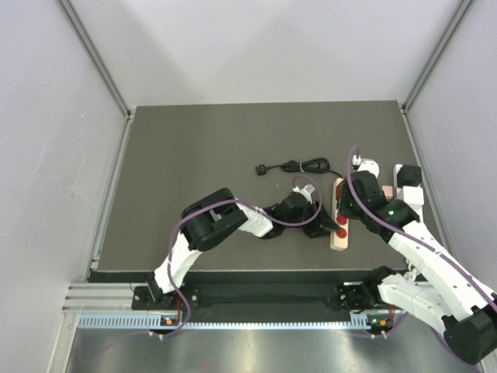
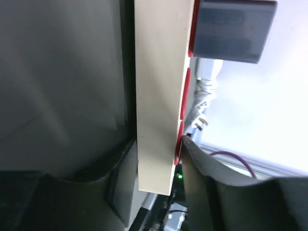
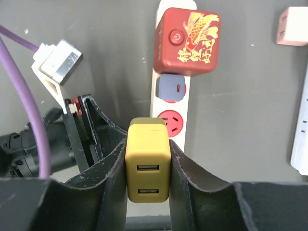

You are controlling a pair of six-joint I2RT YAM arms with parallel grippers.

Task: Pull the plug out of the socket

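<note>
A cream power strip [image 1: 339, 242] with red sockets lies at the right of the dark mat. My left gripper [image 1: 324, 223] is opening at its near end; in the left wrist view the fingers [image 2: 202, 178] are on both sides of the strip [image 2: 156, 96]. My right gripper [image 3: 148, 159] is shut on a yellow USB plug [image 3: 148, 166] over the strip's near part. Its prongs are not in a socket. Beyond it the strip [image 3: 163, 82] shows an empty red socket [image 3: 171, 121], a grey-blue plug [image 3: 171, 88] and a red cube charger [image 3: 186, 41].
A black coiled cable [image 1: 299, 166] lies behind the strip. A pink adapter [image 1: 386, 191] and a white plug [image 1: 366, 165] lie right of it; the pink adapter also shows in the right wrist view [image 3: 292, 26]. A white object [image 3: 301, 139] lies at the right edge.
</note>
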